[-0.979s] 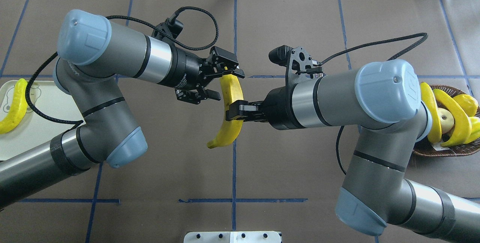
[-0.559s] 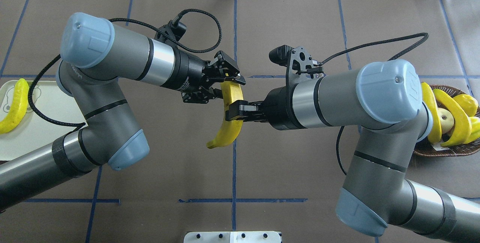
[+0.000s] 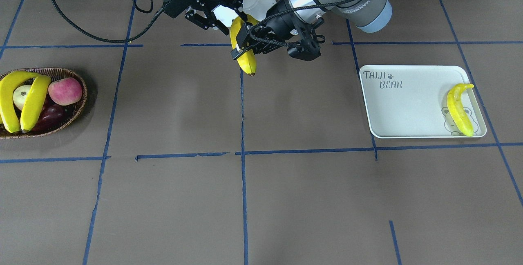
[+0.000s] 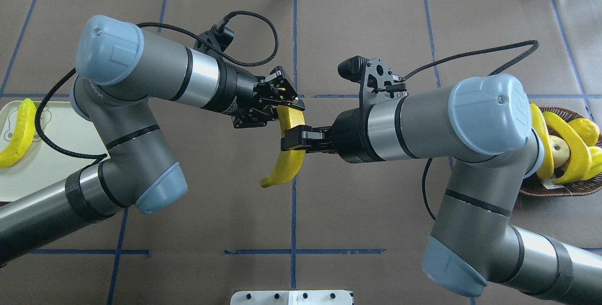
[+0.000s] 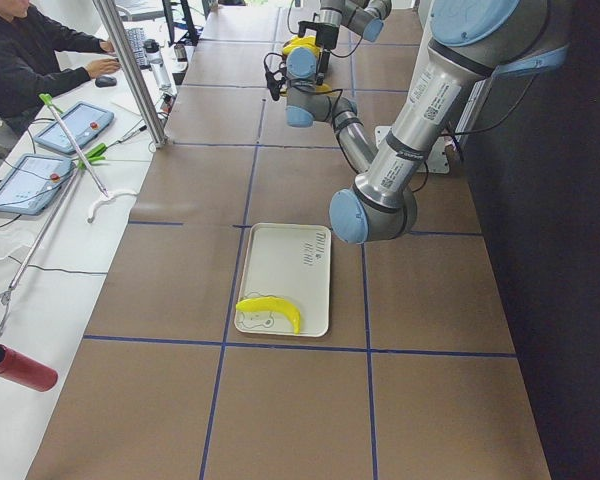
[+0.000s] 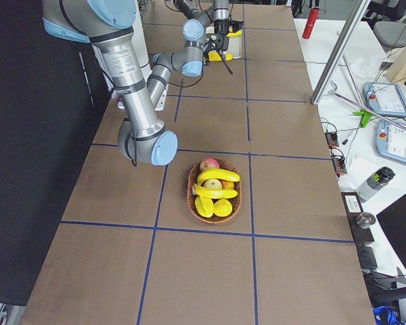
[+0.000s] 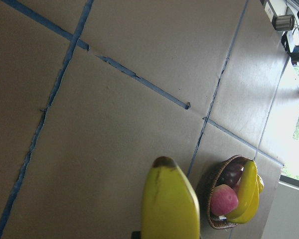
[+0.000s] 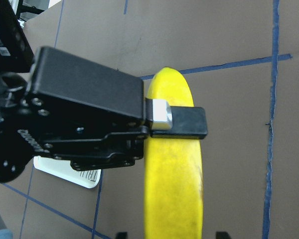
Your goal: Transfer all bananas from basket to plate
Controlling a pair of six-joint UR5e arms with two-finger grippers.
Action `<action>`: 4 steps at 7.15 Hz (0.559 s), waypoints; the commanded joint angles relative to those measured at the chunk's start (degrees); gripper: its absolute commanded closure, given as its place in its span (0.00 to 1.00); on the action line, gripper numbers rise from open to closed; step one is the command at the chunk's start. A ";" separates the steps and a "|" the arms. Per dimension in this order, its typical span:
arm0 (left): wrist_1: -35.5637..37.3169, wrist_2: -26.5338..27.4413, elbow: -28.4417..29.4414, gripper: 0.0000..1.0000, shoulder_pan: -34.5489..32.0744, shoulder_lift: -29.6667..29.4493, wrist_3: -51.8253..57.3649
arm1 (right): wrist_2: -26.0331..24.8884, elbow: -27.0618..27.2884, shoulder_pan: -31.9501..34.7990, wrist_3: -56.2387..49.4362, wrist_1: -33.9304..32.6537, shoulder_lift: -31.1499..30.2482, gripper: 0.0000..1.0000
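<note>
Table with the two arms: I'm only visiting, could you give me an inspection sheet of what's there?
Surface: brown table with blue tape lines.
Job's things: held banana in the air between the arms; second banana on plate; more bananas in basket.
Clutter: apple and dark fruit in basket.
Grippers: left gripper shut on held banana, right gripper opening to let it go.
Cables: black cables loop off both wrists.
Surroundings: person at side desk with tablets; red bottle.
</note>
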 commanded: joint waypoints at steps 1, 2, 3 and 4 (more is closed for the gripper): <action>0.15 0.00 0.21 1.00 -1.14 0.12 0.03 | -0.08 0.31 0.12 0.39 0.31 -0.05 0.00; 2.76 0.00 1.08 1.00 -2.80 0.21 0.12 | -0.08 1.53 0.38 0.39 0.31 -0.40 0.00; 10.96 -0.09 0.83 1.00 -3.95 1.34 5.95 | -0.08 2.50 0.56 0.31 0.22 -0.58 0.00; 17.57 0.17 -0.74 1.00 -5.00 4.40 15.84 | -0.08 2.77 0.65 0.39 0.22 -0.58 0.00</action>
